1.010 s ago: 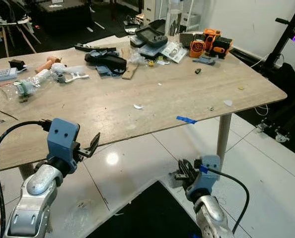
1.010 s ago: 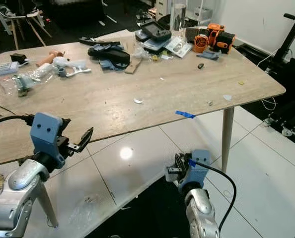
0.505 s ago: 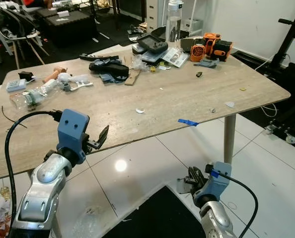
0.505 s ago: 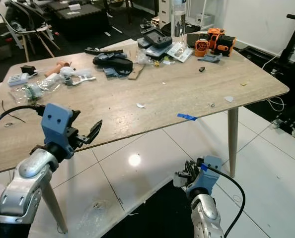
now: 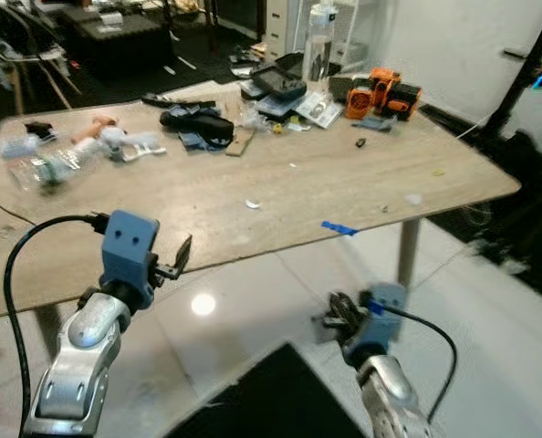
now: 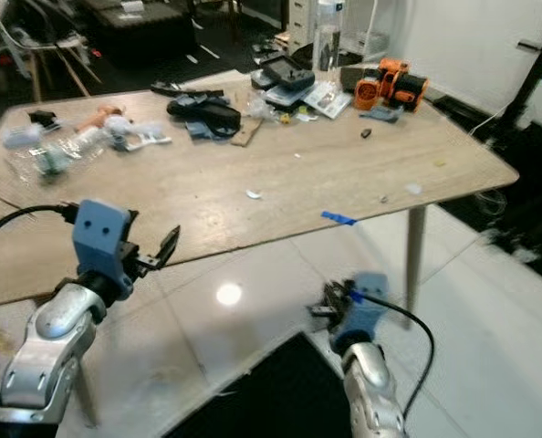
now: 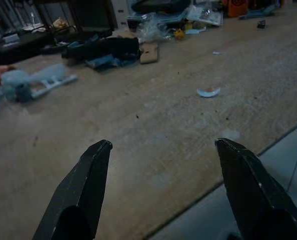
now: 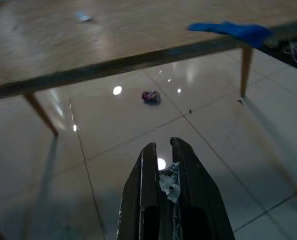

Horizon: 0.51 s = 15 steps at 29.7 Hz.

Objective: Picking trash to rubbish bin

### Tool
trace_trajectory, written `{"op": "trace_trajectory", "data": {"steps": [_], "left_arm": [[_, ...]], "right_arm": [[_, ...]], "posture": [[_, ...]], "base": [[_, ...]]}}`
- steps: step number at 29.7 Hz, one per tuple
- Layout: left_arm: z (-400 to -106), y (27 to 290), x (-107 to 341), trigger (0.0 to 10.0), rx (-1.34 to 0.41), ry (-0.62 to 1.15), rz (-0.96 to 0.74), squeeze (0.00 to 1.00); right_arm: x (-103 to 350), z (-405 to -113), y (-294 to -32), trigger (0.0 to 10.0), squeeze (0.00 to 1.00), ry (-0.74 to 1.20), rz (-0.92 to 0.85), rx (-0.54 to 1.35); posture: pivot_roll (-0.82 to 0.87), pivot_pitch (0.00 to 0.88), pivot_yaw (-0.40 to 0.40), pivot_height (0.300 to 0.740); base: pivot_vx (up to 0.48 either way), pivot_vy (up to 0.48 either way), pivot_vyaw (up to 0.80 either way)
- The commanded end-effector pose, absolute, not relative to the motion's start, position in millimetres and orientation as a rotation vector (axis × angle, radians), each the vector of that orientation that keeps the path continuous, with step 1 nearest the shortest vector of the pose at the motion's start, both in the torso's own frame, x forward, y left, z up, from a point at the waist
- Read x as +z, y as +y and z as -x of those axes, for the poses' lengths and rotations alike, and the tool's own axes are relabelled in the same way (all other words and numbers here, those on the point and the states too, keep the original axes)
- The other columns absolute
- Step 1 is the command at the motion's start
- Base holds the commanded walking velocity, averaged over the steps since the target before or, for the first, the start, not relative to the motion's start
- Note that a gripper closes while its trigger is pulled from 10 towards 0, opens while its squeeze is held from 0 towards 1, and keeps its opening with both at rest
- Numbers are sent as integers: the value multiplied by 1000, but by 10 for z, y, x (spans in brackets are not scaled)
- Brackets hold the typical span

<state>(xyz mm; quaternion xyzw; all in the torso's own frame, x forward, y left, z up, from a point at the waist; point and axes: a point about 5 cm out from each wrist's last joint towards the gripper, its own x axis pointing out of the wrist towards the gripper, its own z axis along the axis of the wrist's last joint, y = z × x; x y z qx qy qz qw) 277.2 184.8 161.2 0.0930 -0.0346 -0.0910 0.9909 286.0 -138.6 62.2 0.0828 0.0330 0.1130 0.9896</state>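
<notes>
Pale scrap of trash (image 8: 169, 183) — pinched between the right gripper (image 8: 163, 150) jaws.

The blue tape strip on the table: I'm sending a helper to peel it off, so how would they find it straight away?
Start at the long wooden table and follow its near edge towards the single leg at the right. The blue tape strip lies flat just at that edge, short of the leg. It is bright blue, while the scraps near it are small and white.

A wooden table (image 5: 280, 196) carries a clear bottle (image 5: 318, 38), an orange tool (image 5: 380, 87), a black bag (image 5: 198, 120) and blue tape (image 5: 339, 228) at its near edge.
</notes>
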Motion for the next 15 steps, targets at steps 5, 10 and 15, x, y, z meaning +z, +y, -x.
{"op": "trace_trajectory", "data": {"steps": [5, 10, 15], "left_arm": [[-2621, 1889, 1645, 10000, -108, -109, -231, 0], [-2560, 1869, 1637, 10000, -96, -119, -228, 0], [-2527, 1823, 1617, 10000, -145, -127, -181, 0]], "right_arm": [[570, -2908, -1318, 10000, 0, 131, -132, 320], [610, -2971, -1293, 10000, 0, 132, -119, 349], [629, -2983, -1363, 10000, 0, 112, -115, 294]], "posture": [[86, 111, -195, 740], [85, 118, -211, 740], [73, 121, -176, 740]], "base": [[0, 0, 0], [0, 0, 0], [0, 0, 0]]}}
